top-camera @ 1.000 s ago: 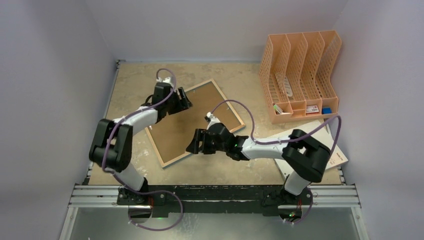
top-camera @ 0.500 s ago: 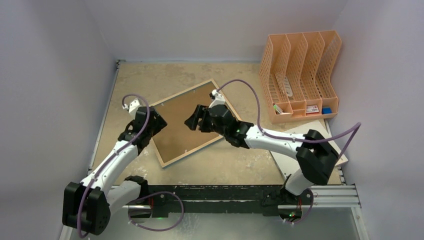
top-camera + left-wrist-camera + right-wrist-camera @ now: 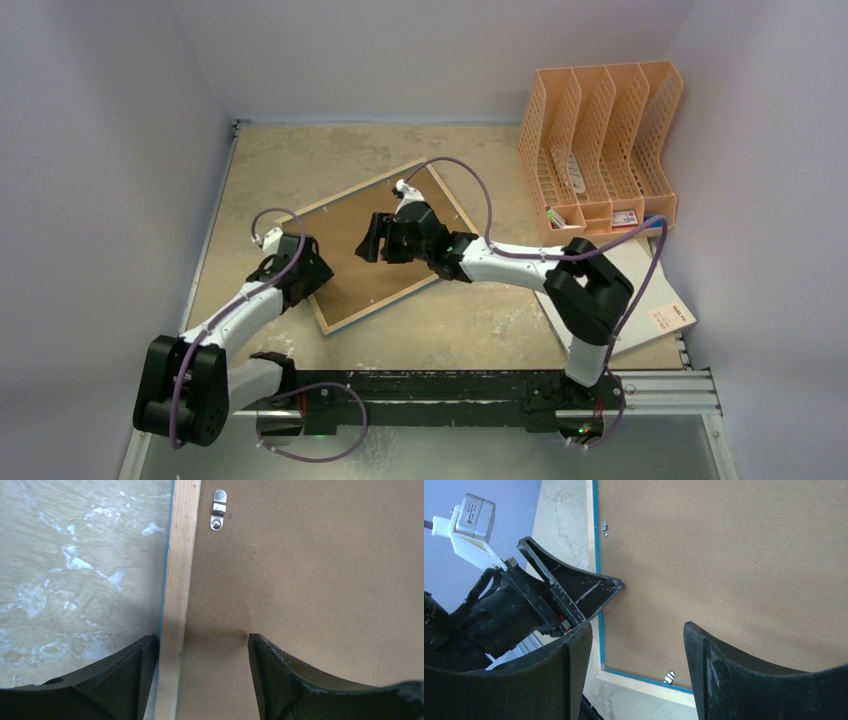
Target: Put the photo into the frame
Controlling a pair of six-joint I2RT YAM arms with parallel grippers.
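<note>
The frame (image 3: 370, 312) lies face down mid-table, its pale wood rear edge and a thin cyan rim showing. The brown backing board (image 3: 345, 225) fills it. The photo is not in view. My left gripper (image 3: 312, 270) is open at the frame's left edge. In the left wrist view the left gripper (image 3: 202, 640) straddles the wood edge (image 3: 177, 580), one finger over the table and one over the board. My right gripper (image 3: 368, 243) is open and empty, hovering over the board's middle. In the right wrist view the right gripper (image 3: 636, 645) is above the board (image 3: 724, 555).
Small metal clips (image 3: 218, 516) (image 3: 669, 676) sit at the board's border. A peach file organiser (image 3: 600, 140) stands at the back right. A white flat sheet (image 3: 645, 300) lies at the near right under the right arm. Side walls enclose the table.
My left gripper has pulled back from the frame's far-left edge to its nearer left edge. My right gripper has moved from the near edge up and left over the board's middle.
</note>
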